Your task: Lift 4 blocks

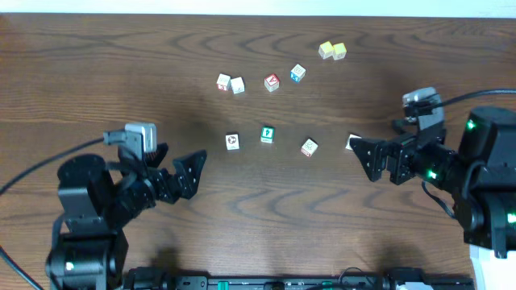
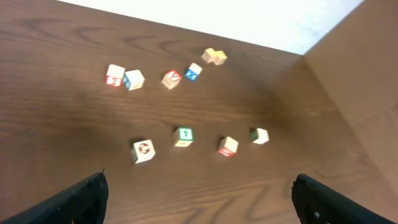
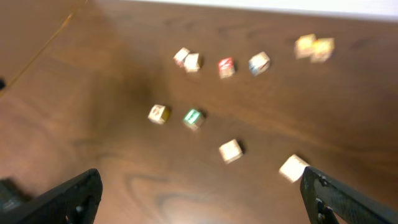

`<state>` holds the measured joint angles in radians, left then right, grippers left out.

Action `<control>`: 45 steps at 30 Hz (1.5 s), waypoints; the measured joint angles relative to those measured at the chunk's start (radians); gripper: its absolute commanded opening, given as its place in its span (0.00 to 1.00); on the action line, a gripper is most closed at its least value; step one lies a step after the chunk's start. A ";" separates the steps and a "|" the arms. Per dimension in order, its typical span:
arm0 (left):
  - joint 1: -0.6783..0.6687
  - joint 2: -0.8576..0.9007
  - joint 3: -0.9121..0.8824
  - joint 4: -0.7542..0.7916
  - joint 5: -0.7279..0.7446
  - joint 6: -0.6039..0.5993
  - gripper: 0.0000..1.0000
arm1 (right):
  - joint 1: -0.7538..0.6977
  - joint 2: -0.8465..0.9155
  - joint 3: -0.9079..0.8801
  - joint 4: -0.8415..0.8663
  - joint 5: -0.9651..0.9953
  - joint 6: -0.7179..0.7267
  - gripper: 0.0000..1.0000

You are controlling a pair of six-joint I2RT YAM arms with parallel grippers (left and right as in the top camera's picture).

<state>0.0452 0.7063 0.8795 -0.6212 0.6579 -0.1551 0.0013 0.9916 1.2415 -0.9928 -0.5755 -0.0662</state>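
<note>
Big dark wood table fills pretty much the whole overhead frame. The left gripper sits lower left and the right gripper is at the right edge around mid-height. Both have their jaws spread wide with nothing between them.

The four blocks lie in a loose row across the middle of the frame, flat on the table and each apart from the next. The leftmost block has a dark mark, then comes the green-marked block, then the reddish-print block. The rightmost block is just beside the right gripper's fingertip.

Higher up, toward top centre, there's a pair of pale cubes sitting close together, a red-faced cube, a blue-faced cube, and two yellow cubes side by side.
</note>
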 measured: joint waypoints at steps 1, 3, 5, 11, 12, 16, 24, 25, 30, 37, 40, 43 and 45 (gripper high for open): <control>0.000 0.023 0.027 -0.017 0.012 0.002 0.94 | 0.000 0.010 0.000 -0.010 -0.013 -0.001 0.99; 0.000 0.106 0.126 -0.151 0.019 0.009 0.94 | 0.000 0.031 0.000 -0.015 -0.034 -0.003 0.99; -0.001 0.210 0.261 -0.366 0.012 0.026 0.94 | 0.000 0.039 0.000 -0.009 -0.041 -0.004 0.99; -0.024 0.558 0.629 -0.660 -0.081 0.077 0.95 | 0.000 0.048 0.002 0.014 -0.076 -0.005 0.99; -0.025 0.591 0.647 -0.663 -0.081 0.076 0.94 | 0.000 0.048 0.002 0.014 -0.084 -0.005 0.99; -0.030 0.679 0.658 -0.658 -0.080 0.076 0.94 | 0.000 0.047 0.002 0.009 -0.110 -0.005 0.99; -0.129 0.710 0.658 -0.627 -0.244 0.025 0.95 | 0.000 0.053 0.002 0.034 -0.129 -0.005 0.99; -0.150 0.710 0.658 -0.623 -0.288 0.003 0.95 | 0.000 0.058 0.002 0.038 -0.130 -0.005 0.99; -0.193 0.710 0.658 -0.553 -0.412 -0.078 0.95 | 0.000 0.113 0.002 0.039 -0.132 -0.005 0.99; -0.204 0.713 0.658 -0.486 -0.438 -0.111 0.95 | 0.000 0.232 0.002 0.040 -0.132 0.005 0.99; -0.227 0.735 0.656 -0.442 -0.435 -0.114 0.95 | 0.000 0.288 0.002 0.040 -0.132 0.011 0.99; -0.261 0.792 0.649 -0.429 -0.429 -0.115 0.95 | 0.000 0.338 0.002 0.036 -0.131 0.014 0.99; -0.280 0.844 0.646 -0.428 -0.428 -0.117 0.95 | 0.000 0.366 0.002 0.032 -0.131 0.015 0.99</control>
<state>-0.2344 1.5505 1.5257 -1.0492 0.2295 -0.2718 0.0013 1.3575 1.2430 -0.9611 -0.7067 -0.0513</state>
